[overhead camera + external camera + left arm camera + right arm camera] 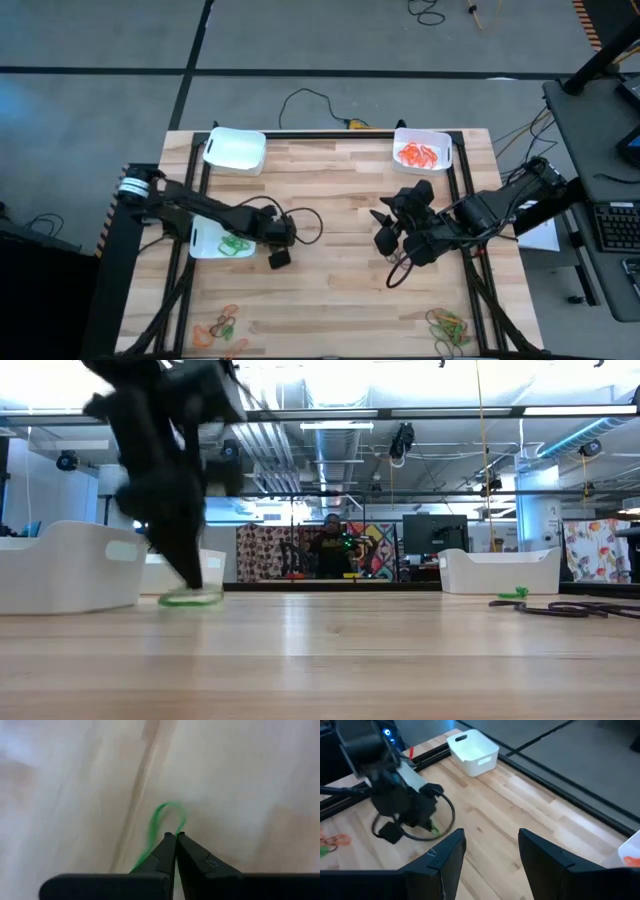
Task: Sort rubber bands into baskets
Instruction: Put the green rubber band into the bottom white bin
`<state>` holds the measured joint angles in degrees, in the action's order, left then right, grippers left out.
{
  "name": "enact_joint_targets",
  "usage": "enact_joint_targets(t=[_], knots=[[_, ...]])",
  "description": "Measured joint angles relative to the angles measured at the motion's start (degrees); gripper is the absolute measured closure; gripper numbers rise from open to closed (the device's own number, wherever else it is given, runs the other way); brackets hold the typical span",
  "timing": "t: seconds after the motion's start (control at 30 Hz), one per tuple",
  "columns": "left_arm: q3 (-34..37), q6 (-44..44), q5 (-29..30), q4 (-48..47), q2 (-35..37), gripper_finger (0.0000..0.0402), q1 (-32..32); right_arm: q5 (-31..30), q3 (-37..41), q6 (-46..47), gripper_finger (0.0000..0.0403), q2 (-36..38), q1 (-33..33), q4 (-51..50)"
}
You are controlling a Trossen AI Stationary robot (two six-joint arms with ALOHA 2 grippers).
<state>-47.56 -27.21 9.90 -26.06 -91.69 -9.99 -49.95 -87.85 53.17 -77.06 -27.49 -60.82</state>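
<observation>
At the lower left of the overhead frame we see a loose heap of rubber bands [222,326] in orange and green on the wooden table [330,190]. Above it sits a white basket [218,240] with green bands inside, and another basket [236,149] stands at the upper left of the table.

Just right of the green-filled basket, our left gripper [279,256] is down at the wood. In its wrist picture the two dark fingers [162,851] are pressed together, tip to tip, pinching a green band [159,822] whose loop arcs up from the pinch; in the table-level picture that band [190,598] lies low against the surface.

We judge this band nearly weightless, soft and stretchy: it will sag, twist and may snap free of a shallow nip. A pinch across a single strand suits it, provided the tips close fully.

Right of centre, our right gripper [385,238] hovers over bare wood, its fingers [440,857] partly open and holding nothing. At the upper right a third basket [422,147] holds orange bands, and at the lower right lies another mixed heap [449,326].
</observation>
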Motion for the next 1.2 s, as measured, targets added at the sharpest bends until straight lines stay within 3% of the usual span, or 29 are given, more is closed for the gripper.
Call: enact_joint_targets(t=[0.23,0.47,0.67,0.83,1.2], knots=[[-0.2,-5.5,-5.2,-8.6,14.0,0.0402,-2.6,-4.1,0.0,-3.1,0.0225,0.0,0.3,-0.1],[-0.3,-16.5,-10.5,-18.9,29.8,0.0401,-7.2,-5.8,0.0,-4.7,0.0225,0.0,2.1,-0.2],[-0.3,-26.8,-9.0,-33.7,38.5,0.0401,-8.7,-5.7,0.0,-5.1,0.0225,0.0,4.2,-0.1],[2.2,-30.6,-4.6,-39.2,39.7,0.0401,-8.6,-5.7,0.0,-5.2,0.0225,0.0,5.2,0.1],[14.2,-37.0,-0.4,-24.0,28.3,0.0401,-7.2,-5.5,0.0,-4.7,0.0225,0.0,5.2,0.3]])
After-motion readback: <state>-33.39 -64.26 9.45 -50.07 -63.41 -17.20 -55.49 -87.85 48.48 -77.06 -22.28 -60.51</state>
